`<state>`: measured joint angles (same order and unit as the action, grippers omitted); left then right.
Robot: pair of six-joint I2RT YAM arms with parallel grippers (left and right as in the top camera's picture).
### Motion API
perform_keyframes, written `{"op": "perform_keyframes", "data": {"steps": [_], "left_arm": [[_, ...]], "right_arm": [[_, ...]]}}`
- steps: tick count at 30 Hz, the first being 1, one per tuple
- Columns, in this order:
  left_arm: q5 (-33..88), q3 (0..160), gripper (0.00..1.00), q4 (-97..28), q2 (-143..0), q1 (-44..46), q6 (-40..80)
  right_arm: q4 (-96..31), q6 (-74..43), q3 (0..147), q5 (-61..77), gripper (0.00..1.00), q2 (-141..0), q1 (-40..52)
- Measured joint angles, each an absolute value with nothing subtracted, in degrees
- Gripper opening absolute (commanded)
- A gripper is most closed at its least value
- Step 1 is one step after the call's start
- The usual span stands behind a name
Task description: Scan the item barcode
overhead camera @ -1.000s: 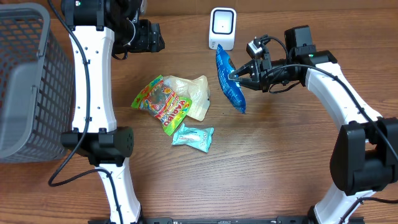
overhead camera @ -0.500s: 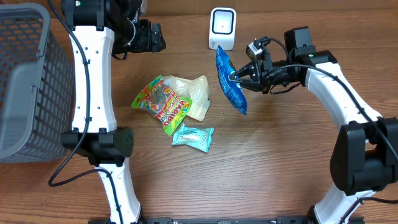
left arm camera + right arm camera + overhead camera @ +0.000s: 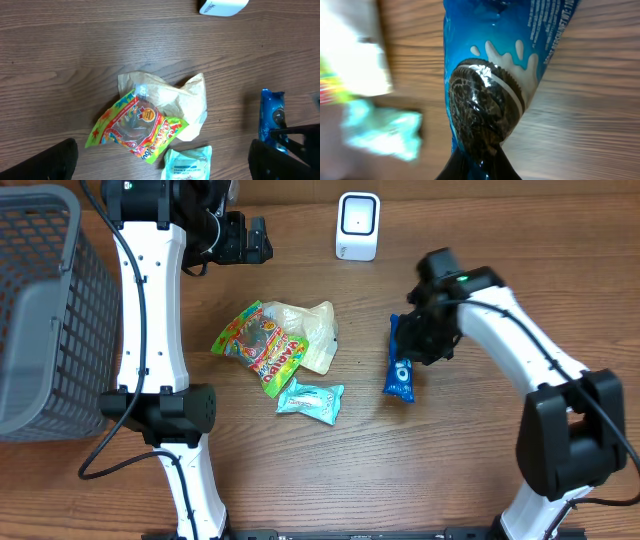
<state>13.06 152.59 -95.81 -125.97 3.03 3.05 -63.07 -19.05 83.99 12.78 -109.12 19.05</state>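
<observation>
A: The right gripper (image 3: 479,161) has its fingers pinched shut on the middle of the blue cookie packet (image 3: 400,370). The cookie picture faces the wrist camera.

B: Where does the packet sit?

A: Right of the pile, low over the table (image 3: 480,480). I cannot tell whether it touches the wood. It is well apart from the white scanner (image 3: 358,225) at the far edge.

B: So the step in hand looks like setting the item down, not the scan itself.

A: I'd judge so. No barcode shows on the visible face, and the next move likely calls for lowering the packet to the table and letting it go.

B: Anything around it?

A: Nearest, a teal packet (image 3: 310,400). Beyond it, a bright candy bag (image 3: 258,345) lies over a pale bag (image 3: 312,335). All three sit left of the packet, off the line to the scanner.

B: And further back?

A: The left gripper (image 3: 262,240) hangs by the far edge with its jaws spread wide and nothing between them. The grey basket (image 3: 40,330) stands at the far left. Neither blocks the way, though the limp wrapper could crease over the code
</observation>
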Motion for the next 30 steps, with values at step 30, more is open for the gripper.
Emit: {"op": "perform_keyframes", "data": {"steps": [30], "left_arm": [[13.06,152.59,1.00,-91.26,-125.97,3.03,8.03]], "right_arm": [[-73.03,-24.95,89.43,-17.85,0.39,-109.12,34.74]]}}
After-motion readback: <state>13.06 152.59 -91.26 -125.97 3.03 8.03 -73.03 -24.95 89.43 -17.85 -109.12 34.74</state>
